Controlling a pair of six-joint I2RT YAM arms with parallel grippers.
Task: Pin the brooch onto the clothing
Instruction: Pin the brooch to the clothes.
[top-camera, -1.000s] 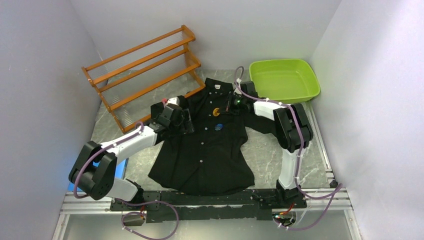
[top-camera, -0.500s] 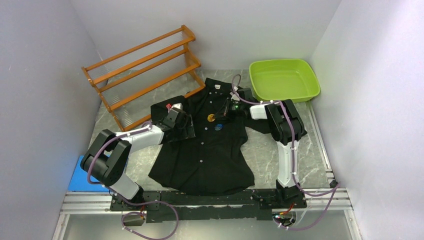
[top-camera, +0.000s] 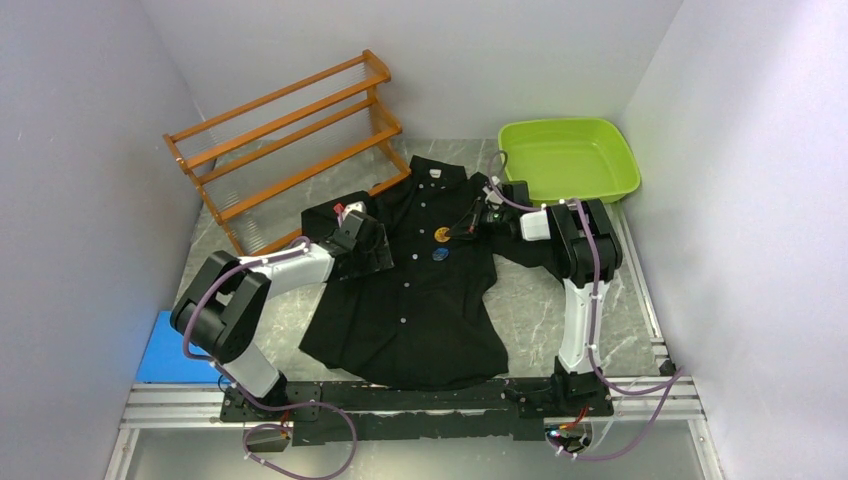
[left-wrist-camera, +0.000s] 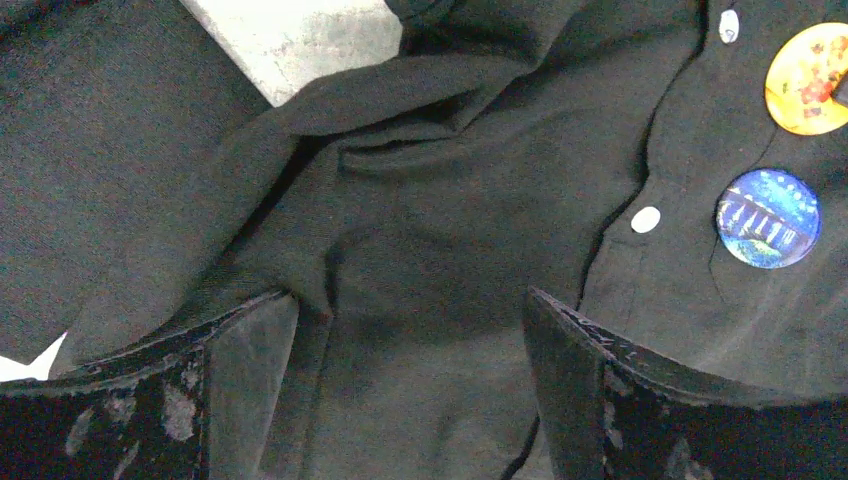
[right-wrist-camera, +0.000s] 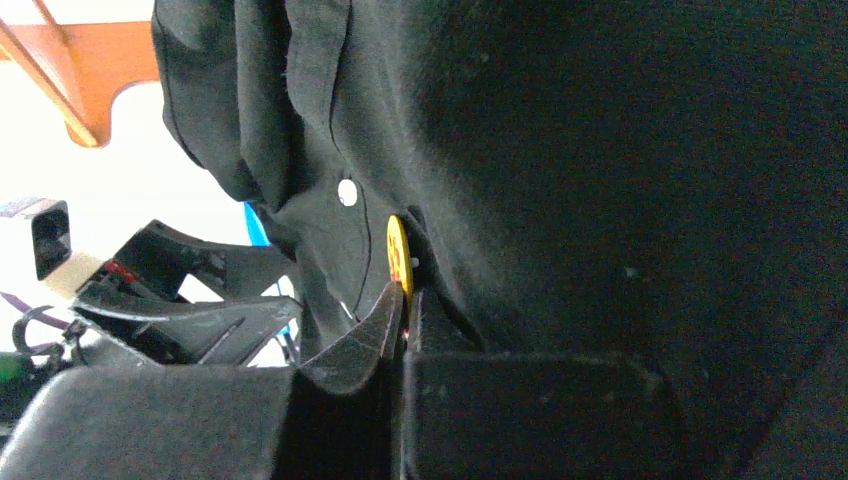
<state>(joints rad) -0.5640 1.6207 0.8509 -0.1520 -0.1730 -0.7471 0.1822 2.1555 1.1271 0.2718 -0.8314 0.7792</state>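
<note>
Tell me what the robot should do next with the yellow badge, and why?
Probably press the left gripper down to steady the black shirt. Its jaws stand open over wrinkled fabric, while the shut right gripper pinches the yellow brooch at the shirt front.

Even soft light; right wrist background overexposed.

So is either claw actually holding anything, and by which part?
The right gripper pinches the yellow brooch by its rim, at the shirt front. The left gripper is open, holding nothing.
</note>
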